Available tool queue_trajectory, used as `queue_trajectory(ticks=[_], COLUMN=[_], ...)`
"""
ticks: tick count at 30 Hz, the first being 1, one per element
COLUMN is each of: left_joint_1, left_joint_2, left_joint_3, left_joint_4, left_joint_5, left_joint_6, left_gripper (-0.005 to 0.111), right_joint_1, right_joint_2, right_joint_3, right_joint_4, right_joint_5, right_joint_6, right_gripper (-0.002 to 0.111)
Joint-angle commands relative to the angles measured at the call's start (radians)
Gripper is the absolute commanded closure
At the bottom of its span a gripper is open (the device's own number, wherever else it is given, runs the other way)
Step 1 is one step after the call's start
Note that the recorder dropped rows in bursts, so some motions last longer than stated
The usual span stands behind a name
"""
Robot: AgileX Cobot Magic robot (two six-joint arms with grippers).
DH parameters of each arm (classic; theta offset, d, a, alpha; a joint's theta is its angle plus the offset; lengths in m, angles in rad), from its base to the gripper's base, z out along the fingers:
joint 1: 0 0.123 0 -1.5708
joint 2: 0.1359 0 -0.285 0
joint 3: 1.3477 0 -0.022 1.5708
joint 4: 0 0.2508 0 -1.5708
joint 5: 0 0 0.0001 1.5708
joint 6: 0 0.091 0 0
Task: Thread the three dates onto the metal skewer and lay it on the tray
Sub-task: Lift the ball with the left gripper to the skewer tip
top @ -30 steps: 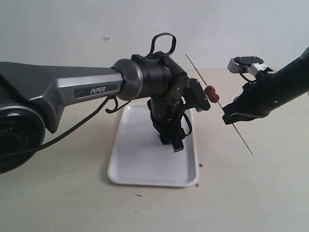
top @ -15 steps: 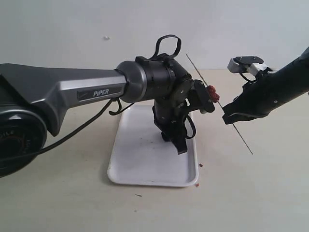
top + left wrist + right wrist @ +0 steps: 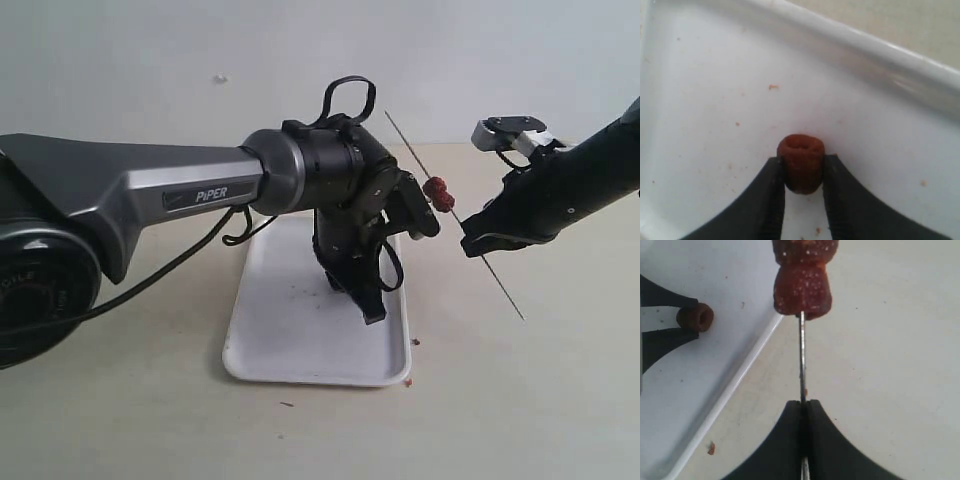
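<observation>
The white tray (image 3: 290, 340) lies flat on the table. One dark red-brown date (image 3: 801, 162) rests on its floor, and my left gripper (image 3: 802, 167) reaches down onto the tray with both fingers pressed against the date's sides, shut on it. The same date (image 3: 696, 317) appears between the left fingers (image 3: 660, 300) in the right wrist view. My right gripper (image 3: 478, 243) holds the thin metal skewer (image 3: 500, 285) slanted in the air to the right of the tray, shut on it. Two dates (image 3: 438, 194) sit threaded on the skewer above the grip.
Small red crumbs (image 3: 415, 342) lie on the table by the tray's right edge and on the tray floor. The left arm's bulky wrist and cable loop (image 3: 345, 90) stand over the tray, close to the skewer's upper end.
My left gripper's fingers have closed in from wide open onto the date on the tray, and its wrist shifted slightly. The right arm and skewer have stayed still.
</observation>
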Motion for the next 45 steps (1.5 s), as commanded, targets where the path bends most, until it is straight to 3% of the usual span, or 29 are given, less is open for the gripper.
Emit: queue_trajectory(ticks=[1, 8, 12, 16, 22, 27, 37, 45], left_joint_1=[-0.004, 0.046, 0.110, 0.189, 0.300, 0.346, 0.364, 0.364], left_joint_2=[-0.020, -0.087, -0.120, -0.137, -0.130, -0.130, -0.130, -0.130], left_joint_3=[-0.002, -0.002, -0.002, -0.002, -0.002, -0.002, -0.002, -0.002], left_joint_4=[-0.002, -0.012, -0.112, -0.323, -0.821, -1.060, -1.206, -1.209], left_joint_5=[0.008, -0.072, -0.074, -0.104, -0.184, -0.215, -0.387, -0.434], left_joint_6=[-0.048, -0.283, -0.387, -0.405, -0.316, -0.267, -0.271, -0.271], left_gripper=[0.080, 0.080, 0.080, 0.080, 0.080, 0.080, 0.080, 0.080], right_joint_1=[-0.004, -0.004, -0.004, -0.004, -0.004, -0.004, -0.002, -0.002], right_joint_2=[-0.002, -0.002, -0.002, -0.002, -0.002, -0.002, -0.002, -0.002], right_joint_3=[-0.003, -0.003, -0.003, -0.003, -0.003, -0.003, -0.003, -0.003], right_joint_4=[0.001, -0.001, -0.001, -0.001, -0.001, -0.015, -0.025, 0.002], right_joint_5=[-0.003, -0.001, 0.006, 0.038, 0.115, 0.167, 0.197, 0.192], right_joint_6=[0.000, 0.000, 0.000, 0.000, 0.000, -0.003, -0.003, -0.011], right_gripper=[0.108, 0.108, 0.108, 0.108, 0.108, 0.108, 0.108, 0.108])
